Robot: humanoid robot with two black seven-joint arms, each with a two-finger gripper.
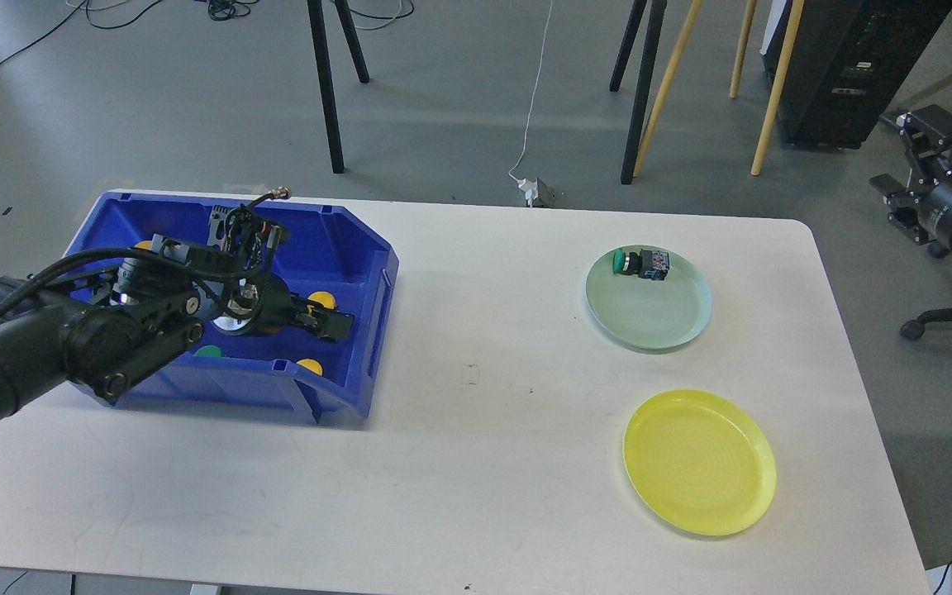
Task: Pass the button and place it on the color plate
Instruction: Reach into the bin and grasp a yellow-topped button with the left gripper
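My left jaws (335,322) inside blue plastic bin (360,248), grip state unclear. Around them: three yellow buttons (321,299), one green. Far right: green-capped button (641,264) lying sideways, cap leftward, on pale green plate (649,318); yellow plate (699,463) below.

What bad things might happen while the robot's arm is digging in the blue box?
The left gripper reaches low inside the blue bin, so it might bump a wall and shove the bin. Yellow buttons lie close together, so it might grab badly or drop one. The yellow plate sits near the table edge, so a careless placement could nudge it off.
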